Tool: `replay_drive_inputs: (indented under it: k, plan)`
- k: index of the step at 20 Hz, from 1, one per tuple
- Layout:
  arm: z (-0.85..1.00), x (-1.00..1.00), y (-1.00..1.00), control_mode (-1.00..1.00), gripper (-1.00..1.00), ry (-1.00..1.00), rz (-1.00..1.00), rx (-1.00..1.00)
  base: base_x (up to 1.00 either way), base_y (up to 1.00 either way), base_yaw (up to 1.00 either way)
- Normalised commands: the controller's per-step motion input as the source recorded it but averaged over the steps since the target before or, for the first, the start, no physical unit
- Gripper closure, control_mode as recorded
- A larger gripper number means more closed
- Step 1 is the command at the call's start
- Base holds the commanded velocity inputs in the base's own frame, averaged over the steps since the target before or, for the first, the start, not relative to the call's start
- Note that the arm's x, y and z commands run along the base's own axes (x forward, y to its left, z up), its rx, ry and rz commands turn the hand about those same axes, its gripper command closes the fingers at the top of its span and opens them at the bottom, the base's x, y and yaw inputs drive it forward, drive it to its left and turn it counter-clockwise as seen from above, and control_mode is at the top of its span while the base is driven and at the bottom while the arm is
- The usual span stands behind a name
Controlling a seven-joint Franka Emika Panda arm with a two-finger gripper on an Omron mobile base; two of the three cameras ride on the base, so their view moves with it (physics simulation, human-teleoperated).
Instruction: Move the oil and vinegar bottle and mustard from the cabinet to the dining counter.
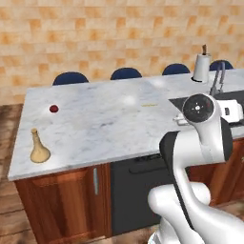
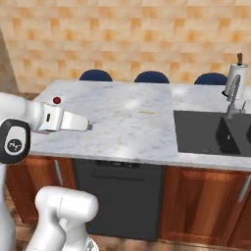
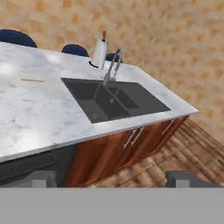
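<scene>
On the dining counter (image 1: 109,124), near its front left corner in the left base view, the oil and vinegar bottle (image 1: 39,147) stands upright on its bulbous base, neck up, with a small red ball (image 1: 54,108) further back on the same marble. So one of the two items looks delivered. I see no mustard on the slab or anywhere else from where I stand, and the only cabinets in view are under the counter, so I judge the step in hand to be going back for the mustard.

The gripper (image 3: 112,179) has its two dark fingertips spread wide with nothing between them — through the gap I see only wood floor and the counter's reddish base. The hand looks across the black double sink (image 3: 111,100) toward the faucet (image 3: 111,68) and a paper towel roll (image 3: 99,53), well away from the bottle. The arm is folded up in front of the dishwasher panel (image 2: 117,196), its wrist hanging over the counter's edge.

To do this well, I'd say the arm should tuck in before the base drives, so its elbow clears the counter lip and the faucet. Keeping the fingers spread is sensible — the mustard is squat, and a wide approach leaves room to centre on its body rather than the cap. When it comes back, the mustard is best set down apart from the bottle, whose thin neck makes it easy to knock over.
</scene>
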Motion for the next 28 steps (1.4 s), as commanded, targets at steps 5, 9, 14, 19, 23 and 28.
replay_drive_inputs:
  k: [5, 9, 14, 19, 23, 28]
  plan:
    - [0.0, 0.0, 0.0, 1.0, -1.0, 0.0, 0.0, 0.0, 0.0, -0.19, -0.98]
    - [0.0, 0.0, 0.0, 1.0, -1.0, 0.0, 0.0, 0.0, 0.0, -0.17, -1.0]
    - [0.0, 0.0, 0.0, 1.0, -1.0, 0.0, 0.0, 0.0, 0.0, -0.24, -0.97]
    - [0.0, 0.0, 0.0, 1.0, -1.0, 0.0, 0.0, 0.0, 0.0, -0.29, -0.95]
    - [0.0, 0.0, 0.0, 1.0, -1.0, 0.0, 0.0, 0.0, 0.0, -0.35, -0.92]
    - [0.0, 0.0, 0.0, 1.0, -1.0, 0.0, 0.0, 0.0, 0.2, -0.15, -0.8]
